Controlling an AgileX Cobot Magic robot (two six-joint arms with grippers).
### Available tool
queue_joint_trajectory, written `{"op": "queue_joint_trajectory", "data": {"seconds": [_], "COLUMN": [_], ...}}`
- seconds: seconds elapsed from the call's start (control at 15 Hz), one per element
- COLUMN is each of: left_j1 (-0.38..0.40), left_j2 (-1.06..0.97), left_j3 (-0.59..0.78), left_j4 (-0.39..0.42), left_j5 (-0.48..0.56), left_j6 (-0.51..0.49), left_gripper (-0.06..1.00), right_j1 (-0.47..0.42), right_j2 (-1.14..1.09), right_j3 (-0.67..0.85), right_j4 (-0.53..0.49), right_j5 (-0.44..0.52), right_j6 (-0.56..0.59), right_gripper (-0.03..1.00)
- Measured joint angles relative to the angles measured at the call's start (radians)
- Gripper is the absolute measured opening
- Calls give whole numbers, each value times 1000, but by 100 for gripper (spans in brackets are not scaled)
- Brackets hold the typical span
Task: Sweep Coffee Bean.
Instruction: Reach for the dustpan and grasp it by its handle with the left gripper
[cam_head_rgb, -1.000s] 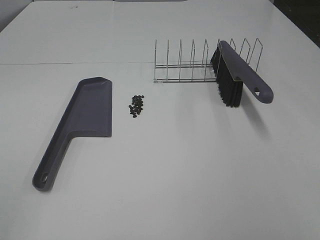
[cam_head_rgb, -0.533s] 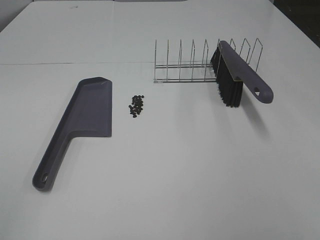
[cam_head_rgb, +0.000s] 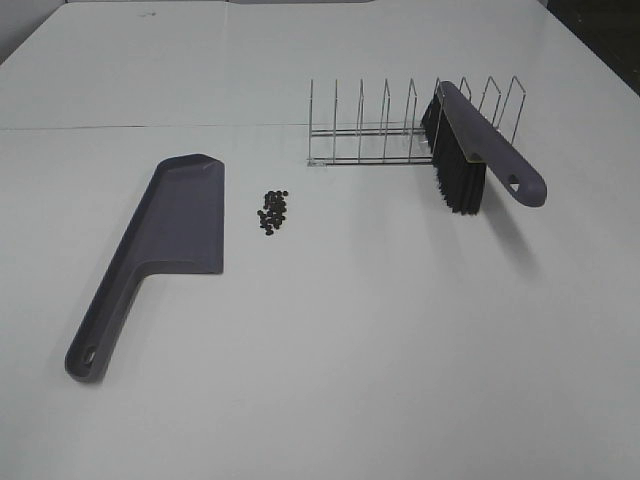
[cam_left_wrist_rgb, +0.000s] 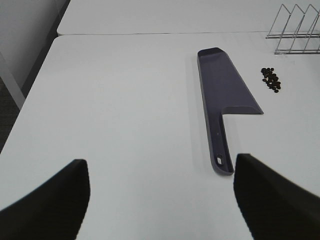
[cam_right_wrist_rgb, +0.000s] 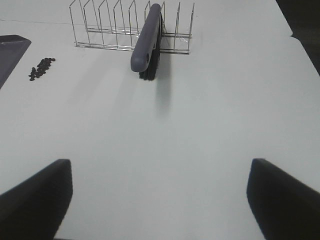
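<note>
A small pile of dark coffee beans (cam_head_rgb: 272, 212) lies on the white table just right of the purple dustpan (cam_head_rgb: 165, 240). The dustpan lies flat with its handle toward the near side. A purple brush (cam_head_rgb: 480, 150) with black bristles stands in the wire rack (cam_head_rgb: 370, 130). Neither gripper shows in the exterior view. In the left wrist view my left gripper (cam_left_wrist_rgb: 160, 210) is open and empty, short of the dustpan (cam_left_wrist_rgb: 222, 90) and the beans (cam_left_wrist_rgb: 270, 80). In the right wrist view my right gripper (cam_right_wrist_rgb: 160, 200) is open and empty, short of the brush (cam_right_wrist_rgb: 147, 37) and the beans (cam_right_wrist_rgb: 41, 68).
The wire rack (cam_right_wrist_rgb: 110, 30) has several upright dividers and stands at the back right. The table's left edge (cam_left_wrist_rgb: 30, 100) drops to a dark floor. The right edge (cam_right_wrist_rgb: 305, 55) shows in the right wrist view.
</note>
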Motion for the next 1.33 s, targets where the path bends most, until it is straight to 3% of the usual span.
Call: {"op": "queue_joint_trajectory", "data": {"seconds": [1.33], "left_j1": [0], "left_j2": [0], "left_j3": [0], "left_j4": [0], "left_j5": [0], "left_j6": [0], "left_gripper": [75], "right_j1": [0], "right_j2": [0], "right_j3": [0], "right_j4": [0], "right_j5": [0], "right_j6": [0], "right_gripper": [84]}}
